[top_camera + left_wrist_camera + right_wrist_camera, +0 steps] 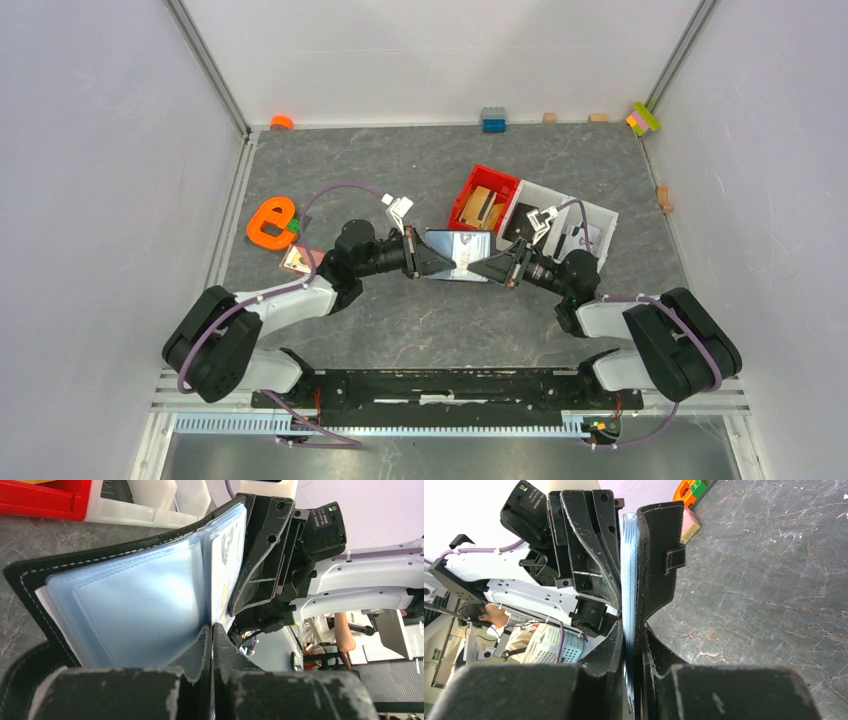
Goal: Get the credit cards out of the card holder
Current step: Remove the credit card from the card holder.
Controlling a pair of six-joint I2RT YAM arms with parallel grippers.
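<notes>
Two robot arms meet over the middle of a dark, marbled desk (400,170) with a small black card holder (460,243) lying open between them. The left hand (432,258) is at the holder's left edge and the right hand (487,268) at its right edge, fingertips pointing toward each other.

The right hand is clenched on the holder. Its two fingers press the black cover and the stack of pale blue plastic sleeves (140,610) together. A short strap (675,560) sticks out from the cover on the outer side of that grip.

The left hand is squeezed fully closed, with its fingertips right against the edge of the sleeves. Whether a sleeve or card is pinched between them cannot be told.

A white card (222,565) with a faint printed design sits inside a sleeve just beside the right hand's fingers.

Beyond the right hand are a red bin (460,205) and a white bin (570,197), touching side by side. Well behind the left hand, near the desk's left edge, lies an orange toy (270,222).
</notes>
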